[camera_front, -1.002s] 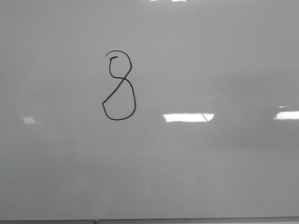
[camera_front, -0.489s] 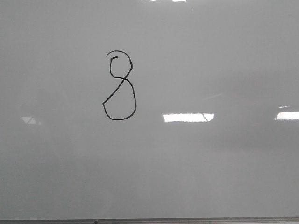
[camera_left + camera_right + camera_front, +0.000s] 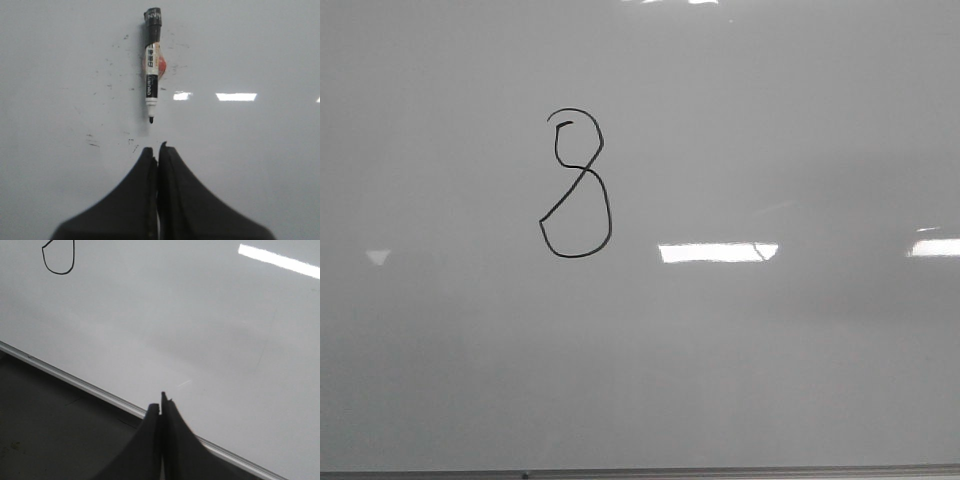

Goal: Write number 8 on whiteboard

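The number 8 (image 3: 577, 185) is a thin black lopsided figure on the whiteboard (image 3: 770, 130), left of middle in the front view. Its lower loop also shows in the right wrist view (image 3: 59, 260). A black-and-white marker (image 3: 152, 65), uncapped with its tip toward the fingers, lies on the whiteboard (image 3: 260, 150) a short way beyond my left gripper (image 3: 157, 150), which is shut and empty. My right gripper (image 3: 161, 407) is shut and empty over the whiteboard's (image 3: 200, 330) metal edge. Neither gripper shows in the front view.
Faint black smudges (image 3: 92, 142) mark the board around the marker. The board's metal edge (image 3: 75, 380) runs diagonally, with a dark table surface (image 3: 50, 440) beyond it. Bright light reflections (image 3: 718, 252) lie on the board.
Only the light reflections on the board have shifted slightly; the 8 is unchanged.
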Controlling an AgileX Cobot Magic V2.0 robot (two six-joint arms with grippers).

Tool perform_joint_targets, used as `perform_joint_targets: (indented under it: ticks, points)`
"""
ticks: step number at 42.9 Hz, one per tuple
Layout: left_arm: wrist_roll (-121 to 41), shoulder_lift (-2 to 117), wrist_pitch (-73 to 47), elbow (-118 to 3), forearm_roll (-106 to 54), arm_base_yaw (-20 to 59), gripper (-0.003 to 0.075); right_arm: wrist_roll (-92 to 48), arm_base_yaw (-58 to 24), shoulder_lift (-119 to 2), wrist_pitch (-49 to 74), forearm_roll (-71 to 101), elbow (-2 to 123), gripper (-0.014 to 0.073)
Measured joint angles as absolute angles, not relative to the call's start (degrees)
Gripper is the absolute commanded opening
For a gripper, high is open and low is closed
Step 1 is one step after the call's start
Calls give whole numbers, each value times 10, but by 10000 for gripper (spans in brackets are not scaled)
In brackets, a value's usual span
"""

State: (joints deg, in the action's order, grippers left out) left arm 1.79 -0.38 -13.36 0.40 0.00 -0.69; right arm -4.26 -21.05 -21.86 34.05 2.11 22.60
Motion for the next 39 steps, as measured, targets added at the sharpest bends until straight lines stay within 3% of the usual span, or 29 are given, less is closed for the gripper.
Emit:
perform_joint_targets:
  ticks: [39]
  points:
    - [18,-4,-89,4,0,-23,-21,-43,-211,-219,340,21,226,-71]
